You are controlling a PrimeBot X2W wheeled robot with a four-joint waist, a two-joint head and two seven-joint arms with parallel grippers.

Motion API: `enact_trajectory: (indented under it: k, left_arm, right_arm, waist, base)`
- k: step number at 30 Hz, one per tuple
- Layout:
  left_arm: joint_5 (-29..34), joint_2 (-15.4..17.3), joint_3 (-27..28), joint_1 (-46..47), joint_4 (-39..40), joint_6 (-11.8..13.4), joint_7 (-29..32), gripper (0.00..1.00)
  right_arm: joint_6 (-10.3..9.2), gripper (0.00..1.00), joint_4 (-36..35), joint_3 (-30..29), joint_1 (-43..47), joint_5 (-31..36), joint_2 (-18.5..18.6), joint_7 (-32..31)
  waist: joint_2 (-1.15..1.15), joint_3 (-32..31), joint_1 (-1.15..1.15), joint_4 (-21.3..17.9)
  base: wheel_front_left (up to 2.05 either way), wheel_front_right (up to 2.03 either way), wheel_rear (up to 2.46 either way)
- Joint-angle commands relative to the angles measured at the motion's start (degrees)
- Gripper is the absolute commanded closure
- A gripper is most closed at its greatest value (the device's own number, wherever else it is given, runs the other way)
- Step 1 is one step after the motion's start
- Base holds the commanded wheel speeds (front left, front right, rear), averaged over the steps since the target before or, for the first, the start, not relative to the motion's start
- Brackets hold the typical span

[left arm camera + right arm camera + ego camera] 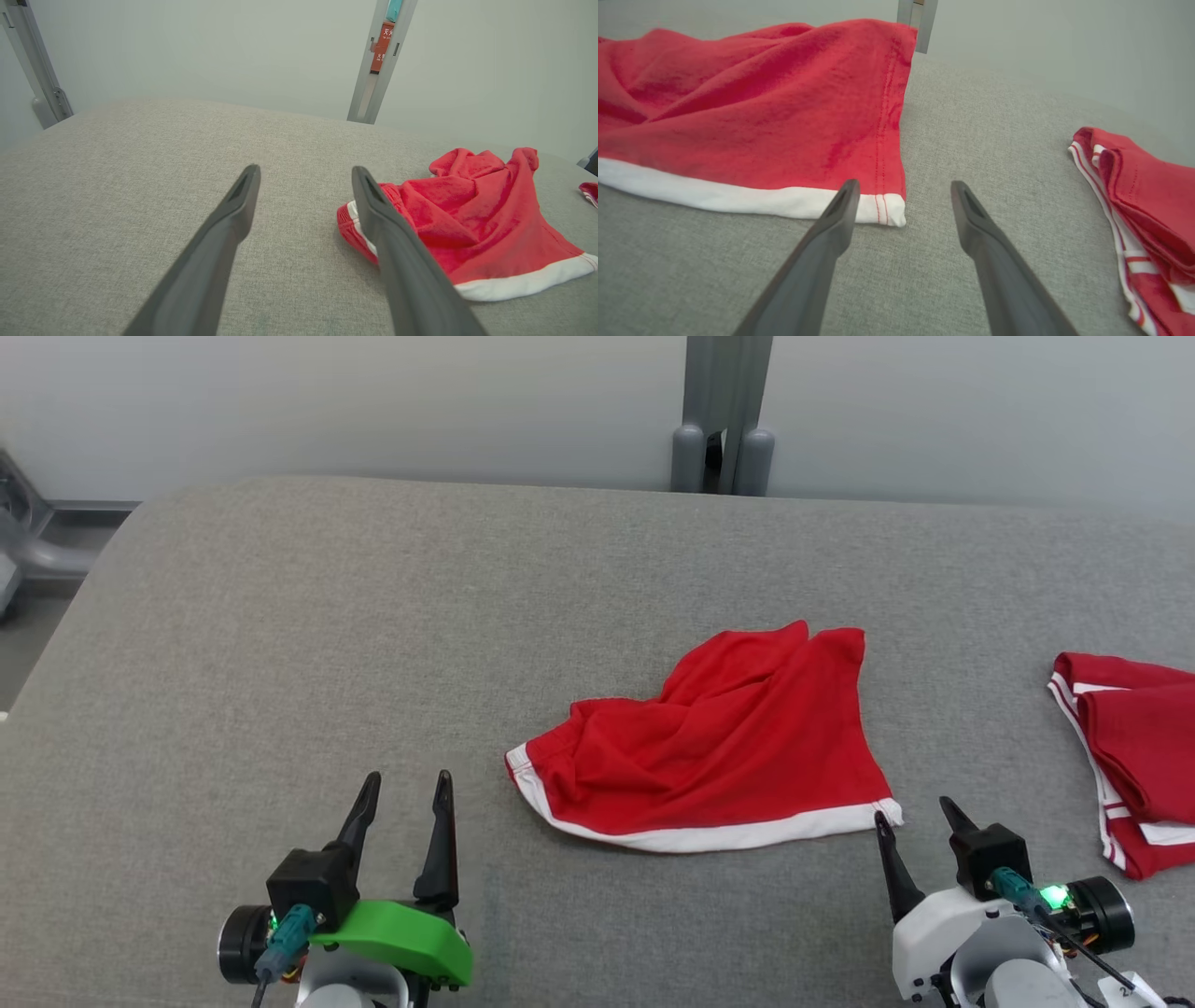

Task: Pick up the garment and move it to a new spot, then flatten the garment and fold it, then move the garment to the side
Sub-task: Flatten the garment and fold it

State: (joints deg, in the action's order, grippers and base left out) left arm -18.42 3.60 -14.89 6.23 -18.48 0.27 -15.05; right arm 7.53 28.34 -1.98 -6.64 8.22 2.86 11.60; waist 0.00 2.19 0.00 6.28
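A crumpled red garment with a white band along its near edge lies in the middle of the grey padded table. It also shows at the right of the left wrist view as the red garment, and at the upper left of the right wrist view as the red garment. My left gripper stands open near the front edge, to the left of the garment and apart from it. My right gripper is open too, its fingertips just short of the garment's near right corner. Nothing sits between either pair of fingers.
A second red garment with white stripes lies folded at the table's right edge, seen again as the folded red cloth. A grey upright post stands behind the table's far edge, before a pale wall.
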Motion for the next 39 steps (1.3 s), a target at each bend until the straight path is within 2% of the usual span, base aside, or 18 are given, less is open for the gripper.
enact_trajectory:
  k: [1, 12, 15, 18, 19, 20, 24, 29, 34, 39]
  left_arm:
    - [0.2, 0.0, 0.1, 0.9, 0.0, 0.0, -0.2, 0.00]
    - [0.8, 0.0, 0.6, 1.1, -0.3, -0.3, -0.1, 0.00]
    - [0.8, -0.1, 0.6, 0.9, -0.5, -0.3, -0.2, 0.00]
    - [1.0, 0.1, 0.1, 0.7, -0.9, -0.8, -0.1, 0.00]
    - [1.2, 0.2, -0.2, 0.9, -1.2, -1.0, -0.2, 0.00]
    - [1.3, 0.4, -0.5, 1.3, -1.4, -1.3, -0.1, 0.00]
    - [2.2, 1.6, -3.0, 3.6, -2.8, -3.9, 2.0, 0.00]
    - [3.2, 4.4, -8.6, 8.7, -5.5, -7.0, 6.6, 0.00]
    - [2.0, 7.2, -15.4, 14.1, -9.1, -7.7, 8.9, 0.00]
    - [-2.8, 9.2, -24.1, 19.0, -12.2, -7.7, 10.3, 0.00]
  right_arm:
    - [-0.09, 0.00, 1.9, -0.2, -1.4, 0.8, 0.4, 0.1]
    - [-0.09, 0.00, 14.3, 0.5, -7.3, 2.7, 1.4, 1.7]
    - [-0.09, 0.56, 16.7, 1.1, -8.3, 2.6, 1.4, 2.1]
    - [-0.09, 0.76, 18.8, 1.2, -8.9, 1.9, 1.2, 2.2]
    - [-0.09, 0.91, 19.5, 1.4, -9.2, 1.6, 1.2, 2.3]
    - [-0.09, 1.00, 20.0, 1.5, -9.4, 1.4, 1.1, 2.3]
    - [-0.09, 1.00, 21.6, 2.1, -10.2, 0.9, 1.2, 2.7]
    - [-0.11, 1.00, 22.6, 2.9, -11.5, 0.6, 2.1, 3.0]
    - [-0.12, 1.00, 23.2, 3.7, -13.1, 0.1, 2.8, 3.3]
    - [-0.12, 1.00, 23.7, 4.9, -14.6, -0.3, 3.3, 3.3]
  waist:
    - [0.00, 1.5, 0.00, 1.6]
    - [0.00, 2.7, 0.00, 3.9]
    - [0.00, 2.6, 0.00, 4.0]
    - [0.00, 2.4, 0.00, 3.8]
    - [0.00, 2.3, 0.00, 3.6]
    - [0.00, 2.3, 0.00, 3.5]
    - [0.00, 2.2, 0.00, 2.8]
    - [0.00, 2.7, 0.00, 1.6]
    - [0.00, 3.7, 0.00, 0.2]
    - [0.00, 4.7, 0.00, -0.9]
  base:
    - [0.00, 0.00, 0.00]
    - [0.00, 0.00, 0.00]
    - [0.00, 0.00, 0.00]
    - [0.00, 0.00, 0.00]
    - [0.00, 0.00, 0.00]
    - [0.00, 0.00, 0.00]
    - [0.00, 0.00, 0.00]
    - [0.00, 0.00, 0.00]
    - [0.00, 0.00, 0.00]
    - [0.00, 0.00, 0.00]
